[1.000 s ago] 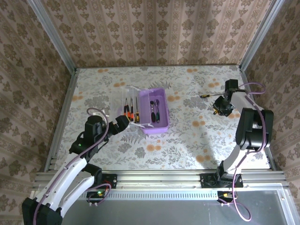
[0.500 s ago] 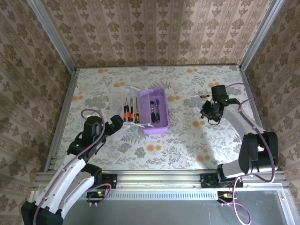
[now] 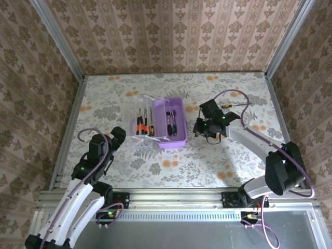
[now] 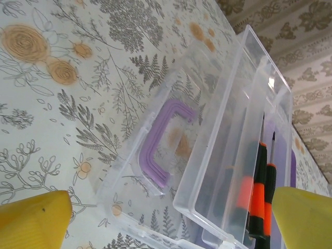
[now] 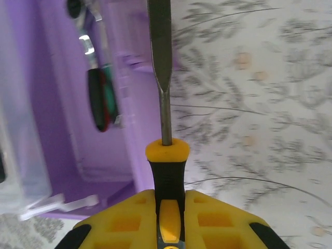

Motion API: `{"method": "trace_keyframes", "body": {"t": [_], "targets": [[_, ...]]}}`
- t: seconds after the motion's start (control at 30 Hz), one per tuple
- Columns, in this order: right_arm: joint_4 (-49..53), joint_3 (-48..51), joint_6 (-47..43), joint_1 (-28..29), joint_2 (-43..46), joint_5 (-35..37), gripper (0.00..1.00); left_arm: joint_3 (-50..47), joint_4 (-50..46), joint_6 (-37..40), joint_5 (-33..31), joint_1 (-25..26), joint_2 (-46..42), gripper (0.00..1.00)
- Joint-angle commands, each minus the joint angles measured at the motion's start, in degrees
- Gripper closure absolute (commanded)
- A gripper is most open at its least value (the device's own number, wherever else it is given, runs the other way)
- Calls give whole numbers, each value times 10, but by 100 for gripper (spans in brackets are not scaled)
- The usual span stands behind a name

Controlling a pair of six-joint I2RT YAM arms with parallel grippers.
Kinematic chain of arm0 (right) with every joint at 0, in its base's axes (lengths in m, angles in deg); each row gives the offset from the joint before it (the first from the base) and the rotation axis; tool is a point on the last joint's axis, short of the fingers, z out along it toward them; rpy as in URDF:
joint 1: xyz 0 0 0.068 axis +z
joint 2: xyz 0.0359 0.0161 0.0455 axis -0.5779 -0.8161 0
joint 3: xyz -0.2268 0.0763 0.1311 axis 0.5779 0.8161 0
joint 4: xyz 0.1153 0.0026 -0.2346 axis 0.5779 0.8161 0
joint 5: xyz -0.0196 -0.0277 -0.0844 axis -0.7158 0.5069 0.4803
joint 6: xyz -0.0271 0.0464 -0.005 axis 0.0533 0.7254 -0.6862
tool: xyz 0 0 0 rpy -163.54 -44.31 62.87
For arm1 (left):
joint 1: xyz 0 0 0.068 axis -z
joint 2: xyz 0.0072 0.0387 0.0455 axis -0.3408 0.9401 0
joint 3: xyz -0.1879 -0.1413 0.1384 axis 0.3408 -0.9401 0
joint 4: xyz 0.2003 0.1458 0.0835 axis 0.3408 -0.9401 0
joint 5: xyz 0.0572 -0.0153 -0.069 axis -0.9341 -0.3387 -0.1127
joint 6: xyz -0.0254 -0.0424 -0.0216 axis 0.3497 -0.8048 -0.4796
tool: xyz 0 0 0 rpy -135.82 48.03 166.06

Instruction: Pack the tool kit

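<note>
Now right gripper [image 5: 168, 210] pinches the screwdriver [image 5: 165, 155] handle, shaft running alongside the purple box [image 5: 52, 129] wall, box just to its left; left gripper [image 4: 170, 215] hangs spread beside the clear lid [image 4: 176, 135].

Counter [image 3: 171, 166]: floral print, grey leaves and orange blossoms, with metal rails [image 3: 67, 129] along both side edges. Directly on it:
- purple tool box [image 3: 175, 124], a bit left of centre and standing open.
- its clear lid [image 3: 141, 127], folded out flat on the counter and touching the box's left side. The lid has a purple handle [image 4: 158, 142], and the print shows through the plastic.
- small dark-and-yellow screwdriver [image 3: 226, 106], to the right of the box and well apart from it, next to a cable [image 3: 236, 94].
</note>
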Motion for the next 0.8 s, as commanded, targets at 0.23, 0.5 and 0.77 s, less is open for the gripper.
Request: {"method": "trace_keyframes", "body": {"t": [0.23,0.5,0.77], "targets": [[-35,-94,22,90,-91,-4,84,16,-39,-18,-31,-16,-12,0],[-35,-166,21,140,-154,-19,84,17,-70,-19,-28,-18,-40,0],[-18,-232,8,155,-201,-29,84,5,-84,-21,-32,-24,-75,0]]}}
